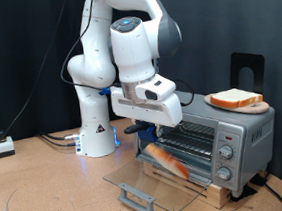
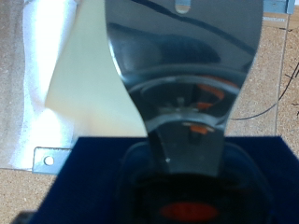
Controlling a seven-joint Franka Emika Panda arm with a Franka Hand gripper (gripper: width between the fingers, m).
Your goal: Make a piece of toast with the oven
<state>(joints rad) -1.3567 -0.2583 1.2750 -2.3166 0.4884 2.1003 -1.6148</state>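
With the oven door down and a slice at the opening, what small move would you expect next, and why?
Probably a short push of the slice deeper into the oven. The gripper hangs at the open front with the bread tilted below it, half over the lowered glass door, not yet flat on the rack. The wrist view shows pale bread beside the metal spatula blade. A second slice sits on top.

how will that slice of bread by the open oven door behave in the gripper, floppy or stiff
The piece of toast is thin and pale, so probably light and somewhat bendy; it is tilted below the gripper at the mouth of the oven. A hard pinch would likely dent or tear it. Its dry-looking surface suggests little slipping.
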